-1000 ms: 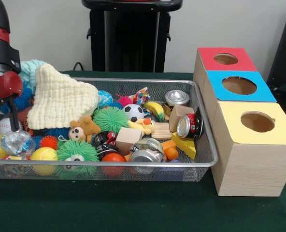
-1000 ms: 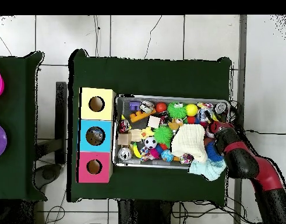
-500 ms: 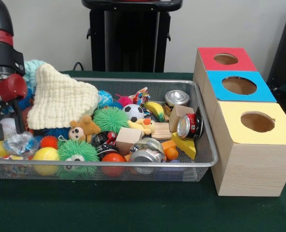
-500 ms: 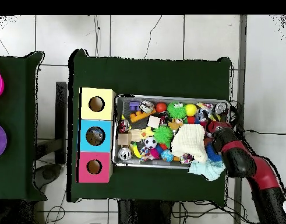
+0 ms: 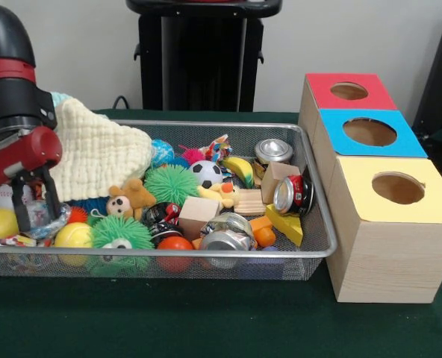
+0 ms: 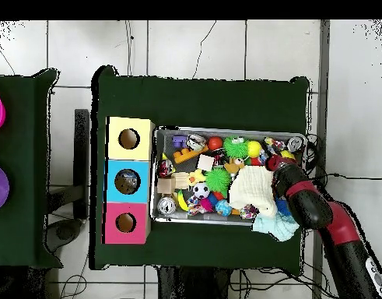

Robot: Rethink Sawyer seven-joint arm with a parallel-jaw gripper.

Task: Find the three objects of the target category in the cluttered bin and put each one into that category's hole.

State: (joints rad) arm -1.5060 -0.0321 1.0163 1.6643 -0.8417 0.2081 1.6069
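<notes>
The wire mesh bin (image 5: pixel 319 237) is packed with toys and also shows in the overhead view (image 6: pixel 225 129). My gripper (image 5: pixel 36 211) reaches down into its left end, open. Its fingers (image 5: pixel 53 200) stand on either side of a crumpled clear plastic bottle (image 5: pixel 37 220); I cannot tell whether they touch it. In the overhead view the gripper (image 6: pixel 273 163) is mostly hidden under the arm. No other clear bottle shows. The blue-topped box's hole (image 5: pixel 369 132) is right of the bin, between the red and yellow boxes, and also shows in the overhead view (image 6: pixel 127 181).
A cream knitted cloth (image 5: pixel 94 153) lies heaped beside the gripper. Metal cans (image 5: pixel 273 151) (image 5: pixel 294 195) (image 5: pixel 222 233), green spiky balls (image 5: pixel 170 183) (image 5: pixel 119 231), yellow balls, a toy bear and wooden blocks fill the bin. The red-topped box (image 5: pixel 349 91) and the yellow-topped box (image 5: pixel 398 188) flank the blue one.
The gripper has moved right in the front view and lower into the bin, from beside the clear bottle to over it. The bottle has shifted slightly right.
</notes>
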